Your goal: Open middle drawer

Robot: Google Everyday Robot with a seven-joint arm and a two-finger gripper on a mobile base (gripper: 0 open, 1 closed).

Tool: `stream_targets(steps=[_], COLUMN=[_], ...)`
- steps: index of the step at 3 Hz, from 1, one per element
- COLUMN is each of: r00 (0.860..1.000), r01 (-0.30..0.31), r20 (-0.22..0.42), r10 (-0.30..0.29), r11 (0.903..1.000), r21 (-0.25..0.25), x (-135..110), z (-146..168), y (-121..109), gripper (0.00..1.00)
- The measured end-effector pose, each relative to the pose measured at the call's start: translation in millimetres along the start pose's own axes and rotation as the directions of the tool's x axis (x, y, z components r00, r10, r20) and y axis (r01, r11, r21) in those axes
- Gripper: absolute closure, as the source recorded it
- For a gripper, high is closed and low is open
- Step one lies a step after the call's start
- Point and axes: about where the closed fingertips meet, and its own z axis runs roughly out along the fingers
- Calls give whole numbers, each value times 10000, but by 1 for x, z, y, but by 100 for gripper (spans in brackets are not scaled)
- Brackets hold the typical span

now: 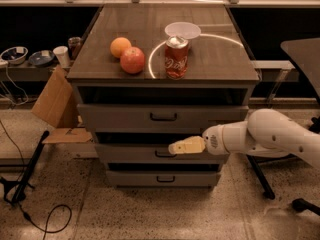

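Currently gripper sits at the middle drawer front, just above its handle, jaws' opening can't tell; if they close off the bar, the pull slips.

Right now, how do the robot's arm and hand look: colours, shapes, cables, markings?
The arm is a smooth white shell of thick rounded segments, narrowing to the wrist. The hand, a pale cream tapered piece, is in front of the grey metal middle drawer, near its dark handle. No cables or markings show.
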Motion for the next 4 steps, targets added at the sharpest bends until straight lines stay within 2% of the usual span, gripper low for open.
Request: stream_targets(steps=[2, 4], r00=[9971, 9827], r01=[-754, -1648], r20=[74, 804], r10=[757, 1666], r11=[9965, 9859], r21=[-350, -283], x=[2, -1], z=[61, 95], y=[-12, -34], gripper=[0, 0])
